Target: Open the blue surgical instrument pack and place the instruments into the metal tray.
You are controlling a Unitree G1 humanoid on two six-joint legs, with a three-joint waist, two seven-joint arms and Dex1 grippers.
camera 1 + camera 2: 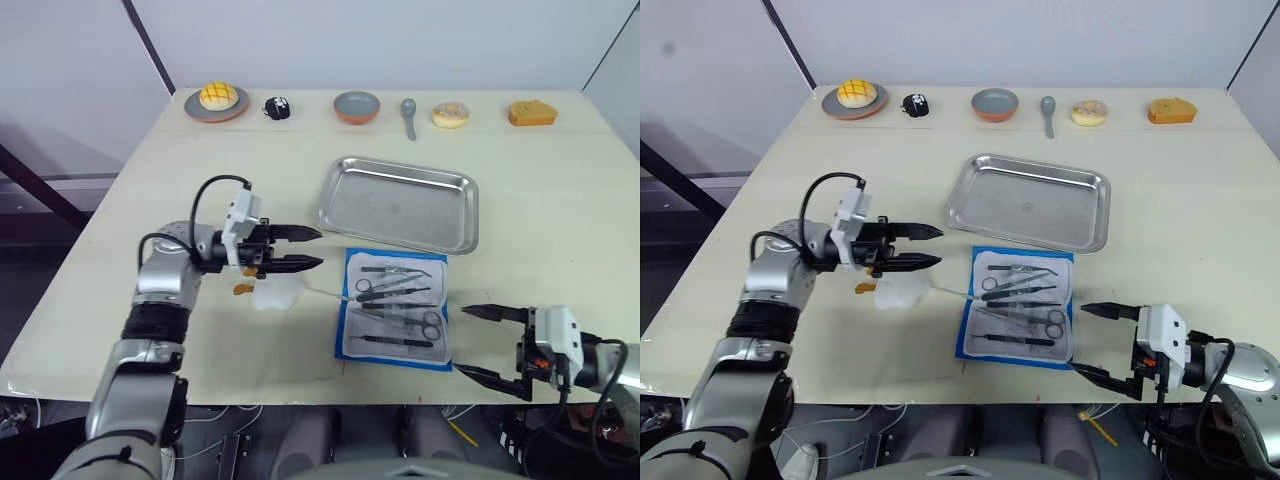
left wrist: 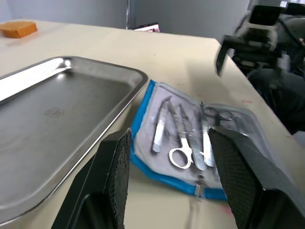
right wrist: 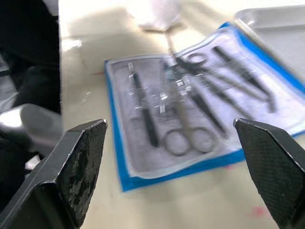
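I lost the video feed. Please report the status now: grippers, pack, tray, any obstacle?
Left gripper open, empty. Right gripper open, empty, beside pack. Blue surgical instrument pack closed; instruments inside; metal tray empty. White toy figure left of pack.

In the left wrist view the metal tray (image 2: 57, 124) ran off the frame's edge, so its left part was cut away. The left tool's fingers (image 2: 112, 176) covered part of the blue surgical instrument pack's (image 2: 143, 112) near edge. In the right wrist view the instruments (image 3: 190, 102) were smeared toward the tray side, their tips impossible to separate. The white object (image 1: 275, 293) beside the pack was partly cut off by the frame's top edge.
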